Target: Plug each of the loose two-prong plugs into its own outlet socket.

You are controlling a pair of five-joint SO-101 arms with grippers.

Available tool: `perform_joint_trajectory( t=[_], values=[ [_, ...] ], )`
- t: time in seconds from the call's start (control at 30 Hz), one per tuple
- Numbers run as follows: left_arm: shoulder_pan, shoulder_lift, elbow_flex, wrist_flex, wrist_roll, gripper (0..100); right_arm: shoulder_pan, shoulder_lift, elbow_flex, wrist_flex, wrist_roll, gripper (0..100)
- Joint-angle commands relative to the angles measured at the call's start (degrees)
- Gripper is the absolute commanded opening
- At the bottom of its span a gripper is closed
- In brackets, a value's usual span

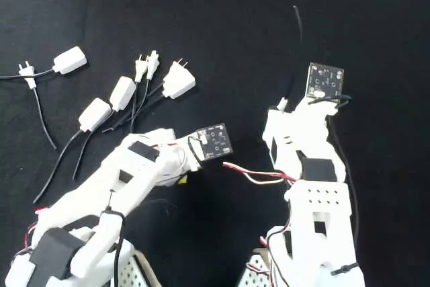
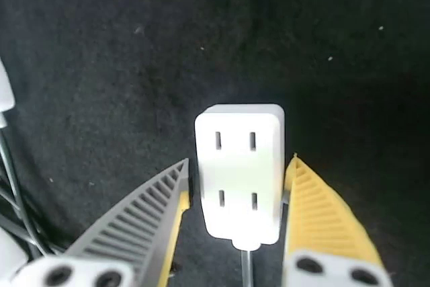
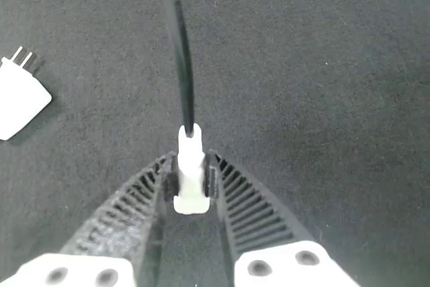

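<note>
A white socket (image 2: 238, 173) with two pairs of slots lies face up between the fingers (image 2: 144, 213) of the left gripper (image 2: 240, 165), one grey and one yellow. The gripper is part open around the socket's two sides, and a thin lead (image 2: 245, 260) runs back from the socket beneath it. The left arm (image 1: 127, 173) stretches from the near left corner to about the middle of the black tabletop (image 1: 242, 38), so the socket sits under its far end.

The right gripper (image 3: 191, 160) is closed tight on a small white plug (image 3: 190, 179), pinched between two dark ribbed fingers. A black cord (image 3: 176, 45) leaves the plug and runs away across the tabletop toward the far side. The right arm (image 1: 312, 186) stands right of centre, its gripper and the plug at its far end, apart from the left arm's tip.

Other pieces lie on the far left part of the tabletop. Two slim plugs (image 1: 147, 65) lie side by side, prongs pointing far. Just right of them is a wide plug (image 1: 178, 80), its prongs also pointing far. Near the slim plugs are two white blocks (image 1: 109, 103) on dark cords, one beside the other. Farther left is a third block (image 1: 69, 60), and a lone plug (image 1: 27, 72) lies beside it at the left edge, its cord trailing toward the near side.
</note>
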Motion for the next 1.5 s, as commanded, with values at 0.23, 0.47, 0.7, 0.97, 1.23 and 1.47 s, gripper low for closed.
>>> perform_joint_trajectory(
  t=[0.23, 0.47, 0.7, 0.97, 1.23, 1.47],
  values=[
    [-4.2, 3.1, -6.3, -1.8, -4.0, 22, -1.3, 0.2, -0.4, 0.4, -0.1, 1.2],
    [-6.2, 4.6, -8.2, -1.3, -4.1, 22, -2.4, 0.4, -0.3, 0.3, 1.4, 1.2],
    [-9.3, 4.3, -11.2, 1.4, -3.3, 22, -2.4, 0.3, -0.3, 0.4, 2.6, 1.2],
    [-13.3, -1.5, -12.4, 5.1, -2.2, 29, -4.2, 0.2, 0.4, 0.5, 2.6, 1.2],
    [-11.6, 6.4, -11.5, -3.8, -2.3, 31, -4.2, 0.2, 0.4, 0.5, 2.6, 1.2],
    [-11.9, 21.2, -22.8, 1.4, 0.6, 31, -6.1, 0.3, 1.0, 0.4, 2.7, 1.2]
  ],
)
